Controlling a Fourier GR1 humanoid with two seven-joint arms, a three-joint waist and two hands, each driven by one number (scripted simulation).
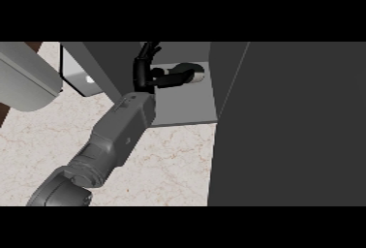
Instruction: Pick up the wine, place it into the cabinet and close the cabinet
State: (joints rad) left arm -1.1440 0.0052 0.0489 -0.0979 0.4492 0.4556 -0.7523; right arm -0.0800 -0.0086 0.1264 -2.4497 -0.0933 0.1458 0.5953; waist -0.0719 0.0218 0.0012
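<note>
Over at nine o'clock, a pale grey rounded body (22, 82) sits at the edge of the cream marble-patterned table (172, 160) and plays no part in this job. From seven o'clock the grey left forearm (118, 133) runs up toward the middle. At its tip, near twelve o'clock, the black left robot hand (146, 72) has its fingers pointing up, clear of the dark glass wine bottle (187, 72), with the thumb reaching right across it.

The bottle lies on its side, its pale end pointing toward three o'clock. It is inside the open dark grey cabinet (107, 58), right over the light grey shelf floor (186, 109). Whether it already rests on that floor I cannot tell, and which end is the neck is hard to make out.

Further right, filling one to five o'clock, the tall dark grey cabinet door (286, 121) stands swung wide. The right robot hand is nowhere in the view.

As for handling, this looks like a stiff, smooth glass cylinder. It is probably weighty for its size, slick under the fingers, and breakable if knocked against the shelf wall. The wide body is the place to hold it, wrapped all the way round rather than pinched at the thin end. Lying flat, a round bottle will want to roll, so it should be set down gently, well back from the shelf's front lip, before the door gets its push
</note>
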